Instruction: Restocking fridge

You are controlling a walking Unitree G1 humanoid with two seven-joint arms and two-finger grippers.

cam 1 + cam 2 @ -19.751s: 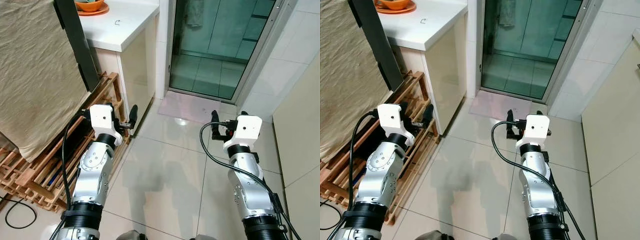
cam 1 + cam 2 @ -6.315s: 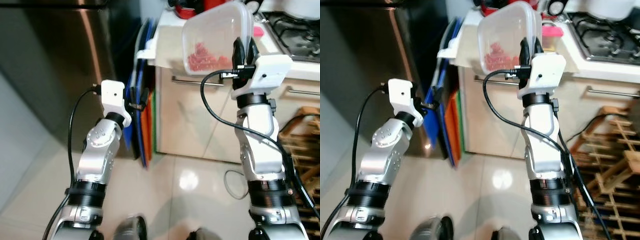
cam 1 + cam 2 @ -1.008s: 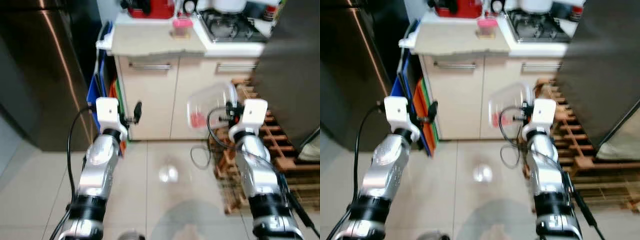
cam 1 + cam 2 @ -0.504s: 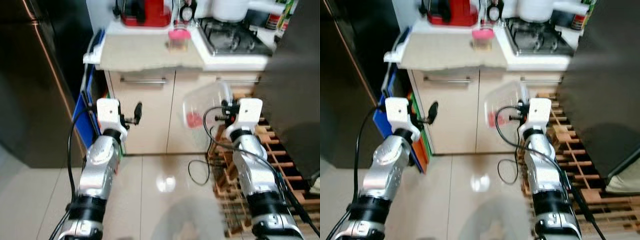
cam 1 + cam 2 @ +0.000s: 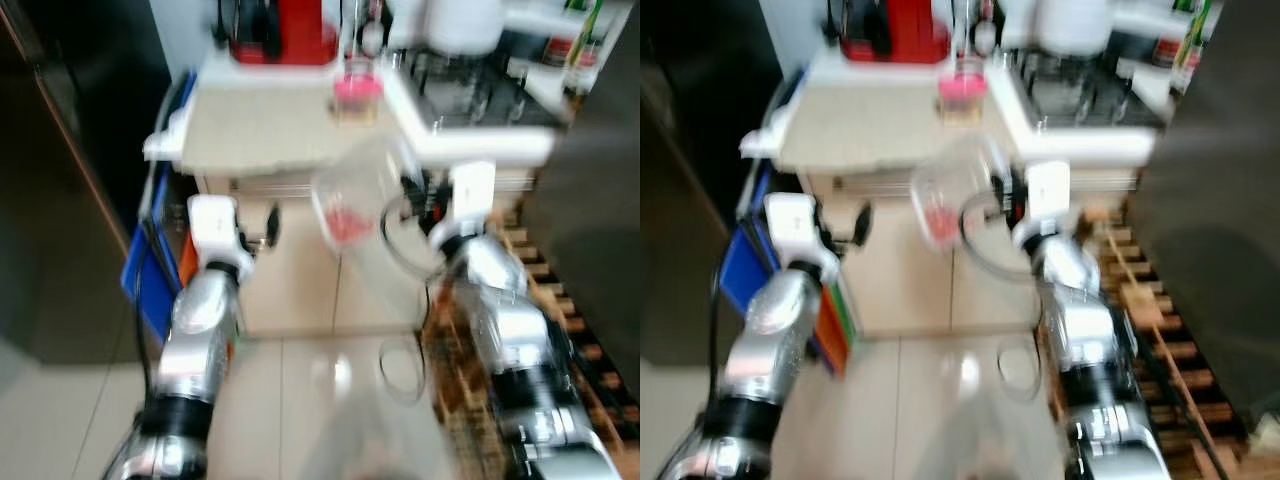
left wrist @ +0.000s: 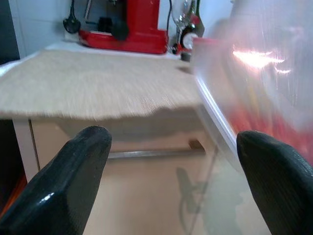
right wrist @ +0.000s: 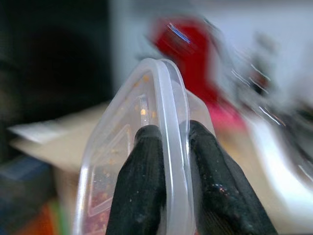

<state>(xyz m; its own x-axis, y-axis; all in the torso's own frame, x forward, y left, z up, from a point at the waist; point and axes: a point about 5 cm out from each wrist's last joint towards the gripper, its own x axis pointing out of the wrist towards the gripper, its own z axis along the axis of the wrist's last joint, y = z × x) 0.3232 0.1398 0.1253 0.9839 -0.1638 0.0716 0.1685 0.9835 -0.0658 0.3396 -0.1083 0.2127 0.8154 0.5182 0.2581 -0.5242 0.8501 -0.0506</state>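
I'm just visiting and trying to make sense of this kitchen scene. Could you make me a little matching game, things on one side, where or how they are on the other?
Things:
1. clear container
2. left gripper
3. red appliance
4. pink-lidded cup

Places or states:
A. open, holding nothing
B. at the back of the counter, near the wall
C. pinched at its rim by the right gripper
D. on the counter about midway back, beside the stove

Pairs: 1-C, 2-A, 3-B, 4-D

No lettering, label or number can be read anywhere.
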